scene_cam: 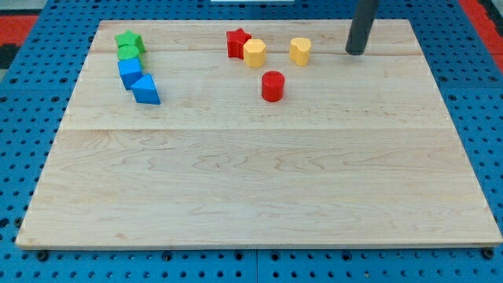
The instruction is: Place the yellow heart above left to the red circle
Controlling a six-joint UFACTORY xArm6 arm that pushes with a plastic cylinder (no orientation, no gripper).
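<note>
My tip [356,52] — a bare rod, no jaws — rests right of the yellow heart [299,50], which sits up-right of the red circle [272,86]. The leftward push is not yet done — a yellow hexagon [254,53] occupies the target spot.

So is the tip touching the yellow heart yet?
Apart. The camera view shows bare wood between my tip and the yellow heart, which sits to the view's left of it.
</note>
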